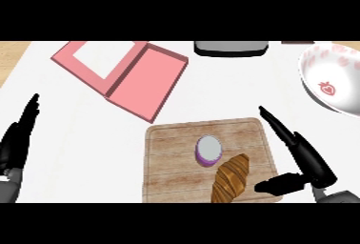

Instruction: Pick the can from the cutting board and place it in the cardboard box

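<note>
**Both hands open, fingers straight**

The left hand (15,138) stands at the left edge of the frame, its fingers (28,112) straight, pointing up and slightly rightward. The right hand (313,167) sits at lower right, fingers straight and slanting toward the upper left, thumb (277,185) stuck out leftward. A bit of grey forearm (341,196) shows beneath each hand.

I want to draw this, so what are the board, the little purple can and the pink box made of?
The cutting board looks like wood: pale brown planks with grain lines, matte. The can seems to be metal, with a light grey top and a purple side, though that's a guess. The box looks like cardboard: thin, flat pink walls with no shine.
</note>
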Robot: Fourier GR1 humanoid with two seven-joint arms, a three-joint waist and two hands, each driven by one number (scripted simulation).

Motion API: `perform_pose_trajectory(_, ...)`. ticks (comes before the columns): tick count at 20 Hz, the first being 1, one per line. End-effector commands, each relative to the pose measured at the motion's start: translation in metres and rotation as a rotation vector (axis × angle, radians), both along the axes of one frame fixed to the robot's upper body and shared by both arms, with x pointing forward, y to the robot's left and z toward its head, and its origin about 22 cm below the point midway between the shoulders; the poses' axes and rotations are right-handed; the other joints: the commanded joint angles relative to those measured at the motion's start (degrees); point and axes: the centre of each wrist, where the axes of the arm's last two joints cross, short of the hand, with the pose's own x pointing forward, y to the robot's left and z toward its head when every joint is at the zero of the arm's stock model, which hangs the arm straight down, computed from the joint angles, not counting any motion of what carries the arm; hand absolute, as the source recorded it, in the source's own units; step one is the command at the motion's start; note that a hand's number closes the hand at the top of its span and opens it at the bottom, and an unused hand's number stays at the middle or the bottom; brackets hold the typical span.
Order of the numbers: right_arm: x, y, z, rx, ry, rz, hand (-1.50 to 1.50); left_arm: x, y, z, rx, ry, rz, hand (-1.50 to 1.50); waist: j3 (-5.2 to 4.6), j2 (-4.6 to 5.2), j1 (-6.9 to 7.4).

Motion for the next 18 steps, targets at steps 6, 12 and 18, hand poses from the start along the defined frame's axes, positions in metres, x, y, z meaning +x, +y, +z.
perform_pose_trajectory(6,0.026,0.037,0.07,-0.452,0.104,0.128,-1.5,0.01,-0.003,0.002,0.007,0.004,0.008,0.0,-0.14,-0.08,0.01)
perform_pose_trajectory(12,0.057,0.072,0.078,-0.634,0.234,0.185,-1.5,0.008,-0.005,0.01,0.004,0.001,-0.025,0.0,-0.03,0.13,0.92)
perform_pose_trajectory(18,0.062,0.098,0.088,-0.692,0.299,0.193,-1.5,-0.004,-0.022,0.002,-0.002,0.007,-0.011,0.0,0.01,0.0,0.41)
